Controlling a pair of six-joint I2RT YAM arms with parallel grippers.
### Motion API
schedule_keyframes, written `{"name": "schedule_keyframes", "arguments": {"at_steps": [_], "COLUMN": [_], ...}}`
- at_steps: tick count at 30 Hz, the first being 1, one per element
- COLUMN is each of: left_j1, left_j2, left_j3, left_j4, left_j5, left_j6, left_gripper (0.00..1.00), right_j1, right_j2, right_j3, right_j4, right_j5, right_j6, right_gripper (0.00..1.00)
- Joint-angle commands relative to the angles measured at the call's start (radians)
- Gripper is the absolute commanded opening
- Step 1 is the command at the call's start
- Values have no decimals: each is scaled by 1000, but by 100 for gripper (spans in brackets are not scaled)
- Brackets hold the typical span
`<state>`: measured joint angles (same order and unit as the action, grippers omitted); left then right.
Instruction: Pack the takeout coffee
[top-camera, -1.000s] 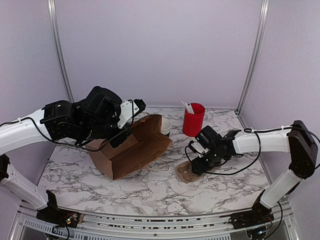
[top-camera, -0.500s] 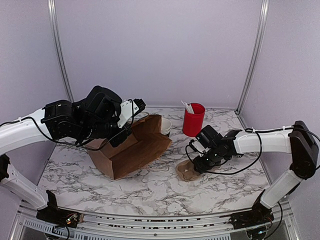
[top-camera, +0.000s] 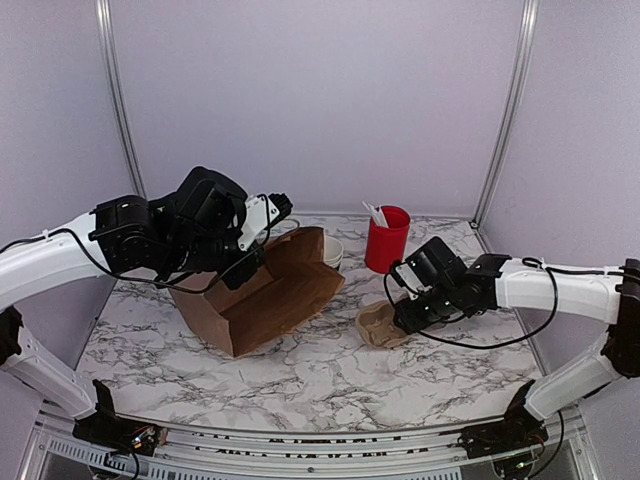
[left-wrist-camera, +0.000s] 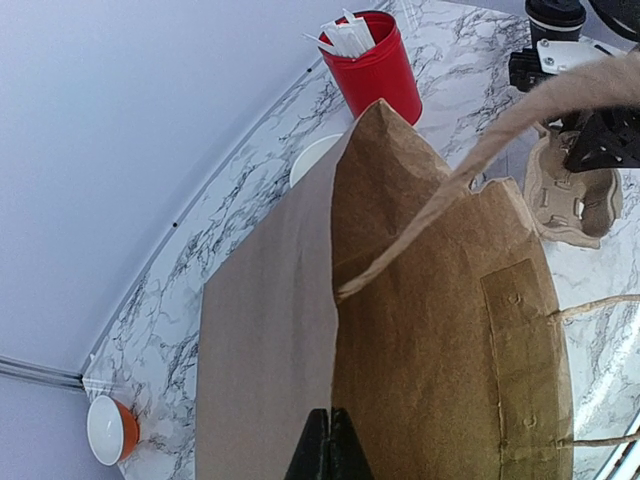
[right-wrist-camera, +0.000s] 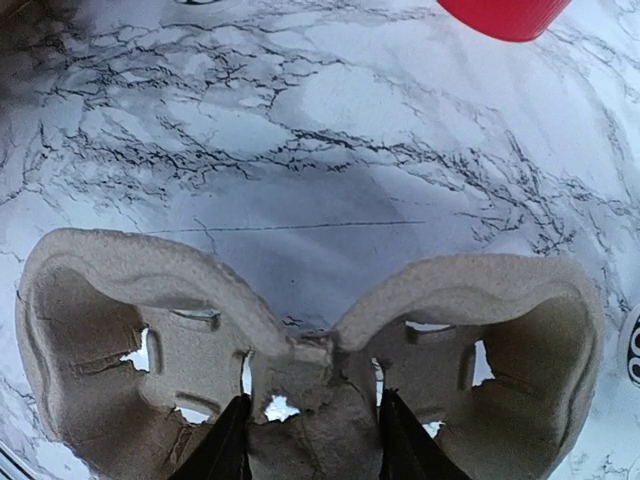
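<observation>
While the left gripper (left-wrist-camera: 328, 442) pinches the bag (left-wrist-camera: 440, 330), the right arm (top-camera: 540, 285) reaches low.

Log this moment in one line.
left gripper: shut on bag rim | right gripper: shut on carrier middle | coffee: outside bag, not in carrier

White marble-patterned tabletop (top-camera: 300, 370) with dark grey veining forms the whole work surface. Plain pale lilac wall panels (top-camera: 310, 100) close it in at the back and on both sides. A slim silver metal post (top-camera: 120, 100) rises at the back left corner, a matching silver post (top-camera: 508, 100) at the back right. A silver metal rail (top-camera: 300, 442) runs along the near table edge. Light even and diffuse; shadows soft.
</observation>
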<state>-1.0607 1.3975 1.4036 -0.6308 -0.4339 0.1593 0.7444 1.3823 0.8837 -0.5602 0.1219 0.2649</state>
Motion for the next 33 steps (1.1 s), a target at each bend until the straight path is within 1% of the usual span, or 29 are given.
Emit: {"name": "schedule_keyframes", "arguments": {"at_steps": [1, 10, 18, 26, 27, 33], "left_j1": [11, 26, 48, 72, 76, 92], "left_j2": [19, 39, 53, 66, 66, 69], "left_j3": [38, 59, 79, 105, 110, 132], "left_j4": [18, 13, -4, -28, -30, -44], "left_j5": [25, 46, 69, 98, 103, 116], "left_j6": [-18, -31, -45, -54, -55, -54], "left_gripper": [0, 0, 0, 0, 0, 0], "right_j1": [20, 58, 78, 87, 112, 173], "right_j2": [-83, -175, -182, -149, -144, -95], "right_j3": [83, 261, 404, 493, 501, 533], "right_j4": [-63, -131, -140, -45, -29, 73], "right_j5": [40, 68, 33, -72, -87, -149], "right_j6": [27, 36, 14, 2, 0, -12], "right_gripper": [41, 41, 41, 41, 41, 41]}}
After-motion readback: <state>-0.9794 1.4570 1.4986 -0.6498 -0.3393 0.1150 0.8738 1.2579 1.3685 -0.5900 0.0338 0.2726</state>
